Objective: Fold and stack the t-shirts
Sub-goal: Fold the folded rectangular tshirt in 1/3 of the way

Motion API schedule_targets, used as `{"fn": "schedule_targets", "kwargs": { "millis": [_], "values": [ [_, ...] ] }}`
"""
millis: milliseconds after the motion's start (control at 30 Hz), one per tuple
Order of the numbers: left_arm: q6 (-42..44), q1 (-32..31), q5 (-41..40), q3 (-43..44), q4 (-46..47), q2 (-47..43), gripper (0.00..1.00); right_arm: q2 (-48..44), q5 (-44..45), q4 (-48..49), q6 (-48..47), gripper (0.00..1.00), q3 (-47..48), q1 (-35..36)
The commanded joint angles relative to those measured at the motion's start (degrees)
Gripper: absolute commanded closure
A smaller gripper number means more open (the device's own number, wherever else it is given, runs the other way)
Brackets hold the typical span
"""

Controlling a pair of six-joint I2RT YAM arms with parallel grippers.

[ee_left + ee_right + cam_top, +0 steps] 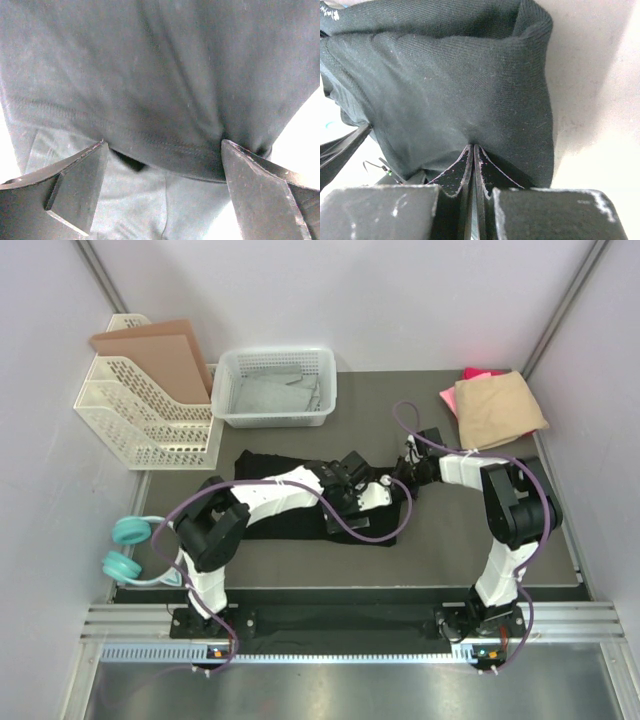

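Right gripper (472, 147) jaws pressed together, pinching black t-shirt (275, 465); left gripper (164, 145) jaws spread astride its hem. Advice: close left squarely on hem, then lift evenly.

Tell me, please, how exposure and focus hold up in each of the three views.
Top external: even light, sharp, though the black t-shirt reads as a flat dark patch. Left wrist: washed-out, corners blown white. Right wrist: crisp weave, background pale.

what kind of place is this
Likely a robot test cell: plain walls box in the table, left arm and right arm sit bolted to a rail, with a black shirt to fold.
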Motion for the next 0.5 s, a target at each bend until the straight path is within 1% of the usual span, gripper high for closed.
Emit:
{"fn": "schedule_targets", "kwargs": {
  "millis": [0,100,200,467],
  "values": [
    [4.46,1.08,-2.28,-3.47,-4.79,-4.66,0.01,1.69,7.0,-3.39,-3.02,1.0,-3.05,-1.07],
    [7.27,3.44,-4.83,-4.0,-5.05,-5.46,0.01,1.86,7.08,-3.3,-3.11,1.0,-3.22,-1.07],
    [8.42,6.35,-4.83,-1.91,-6.72,-5.72,0.01,1.86,6.91,-3.13,-3.02,1.0,-3.22,-1.16],
    [8.42,6.97,-4.66,3.29,-9.45,-6.95,0.01,2.04,7.08,-3.04,-3.54,1.0,-3.84,-1.77]
  ]
}}
